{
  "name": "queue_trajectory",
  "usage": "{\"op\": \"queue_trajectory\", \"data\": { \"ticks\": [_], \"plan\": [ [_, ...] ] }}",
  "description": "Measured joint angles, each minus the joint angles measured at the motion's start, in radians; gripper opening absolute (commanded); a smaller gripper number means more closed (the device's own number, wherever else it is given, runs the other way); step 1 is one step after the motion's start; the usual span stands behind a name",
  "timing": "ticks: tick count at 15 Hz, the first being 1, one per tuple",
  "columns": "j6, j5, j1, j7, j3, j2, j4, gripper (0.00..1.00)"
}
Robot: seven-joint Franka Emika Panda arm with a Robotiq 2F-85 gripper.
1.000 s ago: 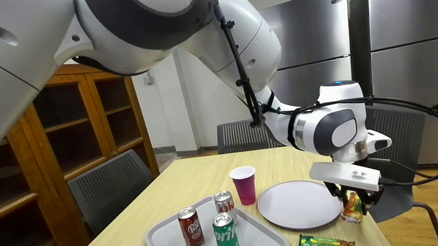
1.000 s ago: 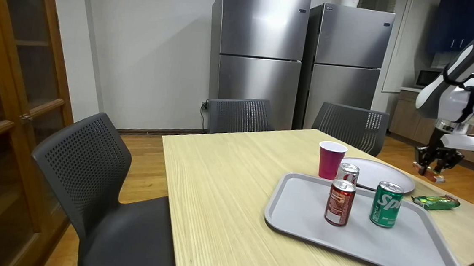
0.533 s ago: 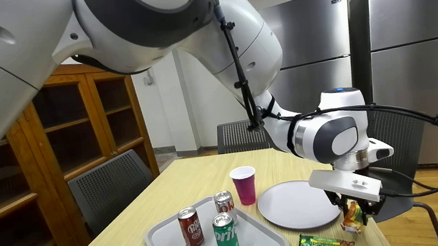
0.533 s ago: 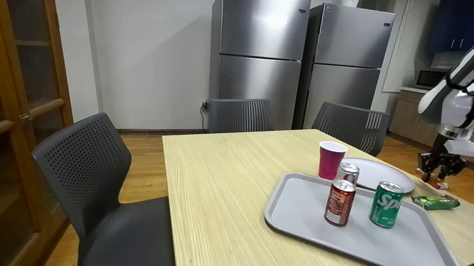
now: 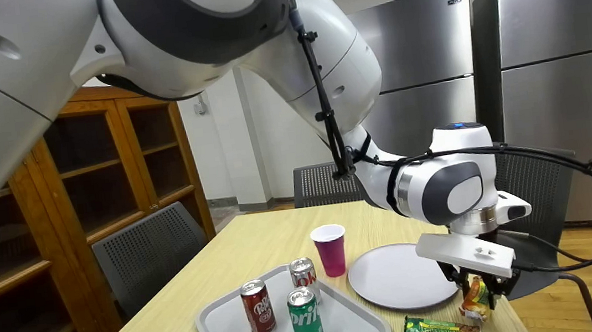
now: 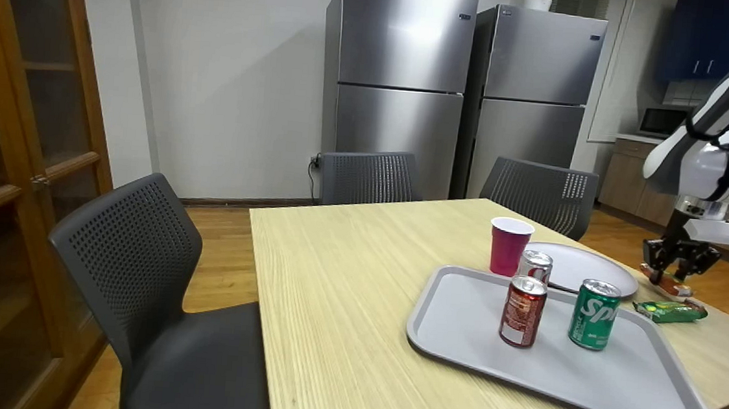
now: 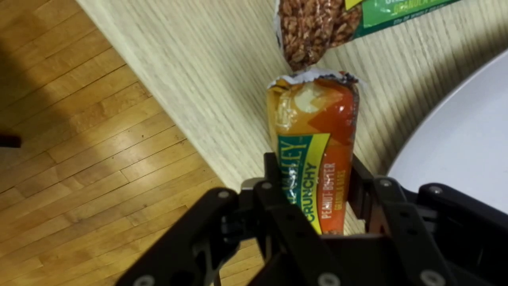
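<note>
Plainly, the end effector (image 7: 314, 171) grips the orange granola bar (image 7: 317, 151) by its long sides, just beside the plate (image 7: 468, 143), on the side towards the edge of the bench (image 7: 206, 87); whether the bar touches the bench I can't tell from here. Its long axis runs square across the squeeze, one crimped end pointing at the green packet (image 5: 441, 331), which also lies near the plate. Glossy, creased film covers the bar; the bench is pale-grained, the plate smooth and round.
</note>
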Motion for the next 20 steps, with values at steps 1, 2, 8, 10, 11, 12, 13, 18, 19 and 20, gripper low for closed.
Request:
{"op": "queue_trajectory", "data": {
  "ticks": [1,2,8,10,11,12,13,18,19,20],
  "plan": [
    [0.0,0.0,0.0,0.0,0.0,-0.001,0.0,0.68],
    [0.0,0.0,0.0,0.0,0.0,-0.002,0.0,0.75],
    [0.0,0.0,0.0,0.0,0.002,-0.026,-0.005,1.0],
    [0.0,0.0,0.0,-0.001,0.004,-0.039,-0.012,1.0],
    [0.0,0.0,0.0,-0.001,0.006,-0.045,-0.014,1.0],
    [0.0,0.0,0.0,-0.001,0.008,-0.052,-0.018,1.0],
    [0.0,0.001,0.0,-0.001,0.01,-0.059,-0.022,1.0],
    [0.0,0.002,0.0,-0.003,0.035,-0.1,-0.056,1.0],
    [0.0,0.003,0.0,-0.008,0.041,-0.114,-0.071,1.0],
    [0.0,0.004,0.0,-0.014,0.046,-0.128,-0.086,1.0]
  ]
}}
